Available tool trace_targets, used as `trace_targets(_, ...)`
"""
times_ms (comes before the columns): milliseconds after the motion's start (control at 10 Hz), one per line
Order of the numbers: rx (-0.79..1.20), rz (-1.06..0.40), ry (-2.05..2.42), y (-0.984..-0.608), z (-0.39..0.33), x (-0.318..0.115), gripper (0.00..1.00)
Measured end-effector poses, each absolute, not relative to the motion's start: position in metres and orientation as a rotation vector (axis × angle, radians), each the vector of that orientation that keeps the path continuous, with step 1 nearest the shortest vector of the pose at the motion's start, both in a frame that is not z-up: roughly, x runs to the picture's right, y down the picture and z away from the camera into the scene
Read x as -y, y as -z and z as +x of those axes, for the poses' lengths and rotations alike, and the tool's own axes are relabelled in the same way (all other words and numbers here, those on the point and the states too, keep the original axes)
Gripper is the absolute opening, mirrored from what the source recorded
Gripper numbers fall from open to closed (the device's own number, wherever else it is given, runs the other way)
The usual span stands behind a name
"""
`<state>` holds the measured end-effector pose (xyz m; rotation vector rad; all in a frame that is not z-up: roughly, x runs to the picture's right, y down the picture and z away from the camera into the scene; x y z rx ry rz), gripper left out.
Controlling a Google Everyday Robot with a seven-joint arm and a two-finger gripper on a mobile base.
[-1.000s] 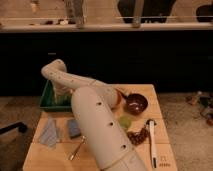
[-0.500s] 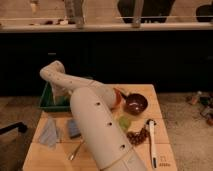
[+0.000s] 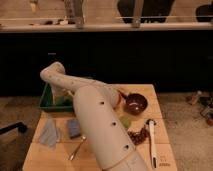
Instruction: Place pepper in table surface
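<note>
Table surface [image 3: 42, 157]: tool [image 3: 61, 97] low over green tray [image 3: 45, 103], behind white arm [image 3: 100, 125].

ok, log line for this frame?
gripper: at green tray | pepper: cannot tell | table surface: bowl, spoon

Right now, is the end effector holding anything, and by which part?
Cannot tell: the end effector is down at the green tray, mostly hidden behind the arm; no held item shows.

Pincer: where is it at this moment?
In the camera view the pincer is over the green tray at the back left of the table surface, left of the brown bowl.
</note>
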<state>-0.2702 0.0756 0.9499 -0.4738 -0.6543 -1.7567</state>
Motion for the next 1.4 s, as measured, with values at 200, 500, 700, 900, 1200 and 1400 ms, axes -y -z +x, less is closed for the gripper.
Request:
trace_targets(200, 0.668, -0.471, 1.764, -0.955, -0.272, -0.076, 0.8)
trace_targets(500, 0.691, -0.478, 1.771, -0.963, -0.275, -0.078, 0.8)
trace_targets(700, 0.705, -0.479, 1.775, -0.968, -0.277, -0.079, 0.8)
trace_targets(900, 0.718, -0.472, 1.782, -0.971, -0.28, -0.079, 0.7)
trace_targets(1200, 0.731, -0.469, 1.789, -0.972, -0.281, -0.079, 0.4)
trace_targets(1400, 0.736, -0.464, 1.793, -0.971, -0.282, -0.078, 0.23)
